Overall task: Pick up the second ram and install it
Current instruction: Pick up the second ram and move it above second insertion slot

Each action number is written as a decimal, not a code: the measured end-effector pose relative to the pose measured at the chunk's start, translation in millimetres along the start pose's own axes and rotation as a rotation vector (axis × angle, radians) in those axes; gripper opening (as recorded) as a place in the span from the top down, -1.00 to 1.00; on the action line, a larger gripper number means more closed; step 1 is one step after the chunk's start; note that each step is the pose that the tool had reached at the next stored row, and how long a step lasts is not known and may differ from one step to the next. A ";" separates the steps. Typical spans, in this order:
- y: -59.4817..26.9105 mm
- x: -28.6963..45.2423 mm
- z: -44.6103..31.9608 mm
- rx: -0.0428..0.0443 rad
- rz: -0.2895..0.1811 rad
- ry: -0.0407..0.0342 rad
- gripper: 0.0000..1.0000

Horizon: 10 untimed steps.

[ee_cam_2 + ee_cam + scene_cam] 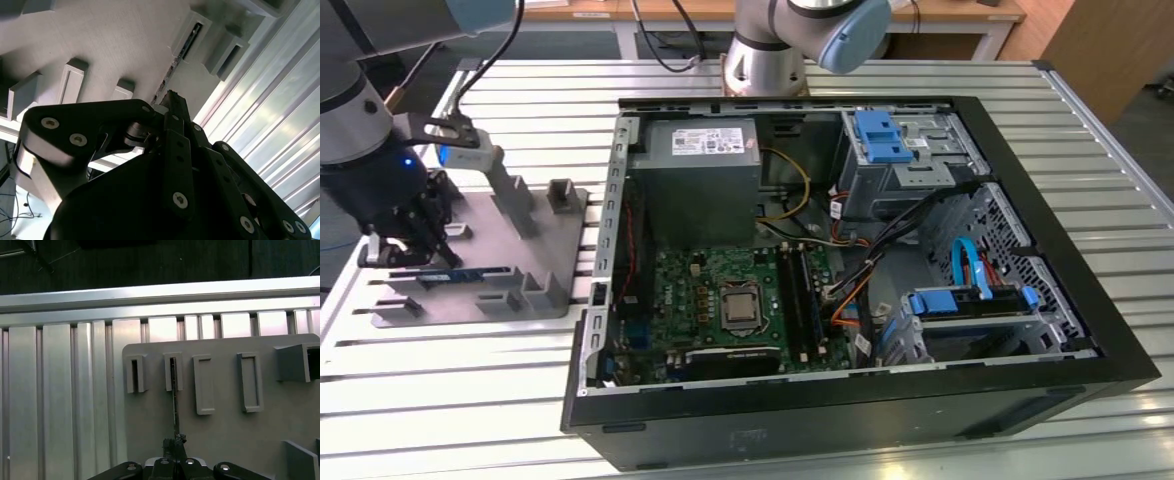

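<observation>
Robotics lab or test workshop. The work surface is a slatted aluminium-profile table. A robot arm's base stands at its far edge, with loose cables hanging behind. On the table lies an open desktop computer case, its motherboard exposed, beside a gray fixture plate with holder blocks. Wooden workbenches are in the background.

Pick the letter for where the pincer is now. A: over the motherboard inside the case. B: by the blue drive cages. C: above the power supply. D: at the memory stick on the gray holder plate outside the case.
D: in the exterior view the pincer is at the second ram on the gray holder plate, to the exterior view's left of the computer case.
</observation>
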<state>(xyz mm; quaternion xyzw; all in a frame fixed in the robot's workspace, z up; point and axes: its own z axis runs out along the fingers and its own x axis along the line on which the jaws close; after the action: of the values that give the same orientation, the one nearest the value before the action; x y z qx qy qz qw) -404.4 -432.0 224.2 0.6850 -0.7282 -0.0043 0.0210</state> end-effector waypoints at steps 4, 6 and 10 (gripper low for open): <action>0.0 0.0 0.0 0.0005 -0.021 0.0007 0.80; 0.0 0.0 0.0 0.0007 -0.031 0.0011 0.80; 0.0 0.0 0.0 0.0013 -0.052 0.0018 0.80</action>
<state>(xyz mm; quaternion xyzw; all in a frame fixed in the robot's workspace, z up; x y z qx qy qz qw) -404.4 -432.0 224.2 0.7037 -0.7102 -0.0038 0.0212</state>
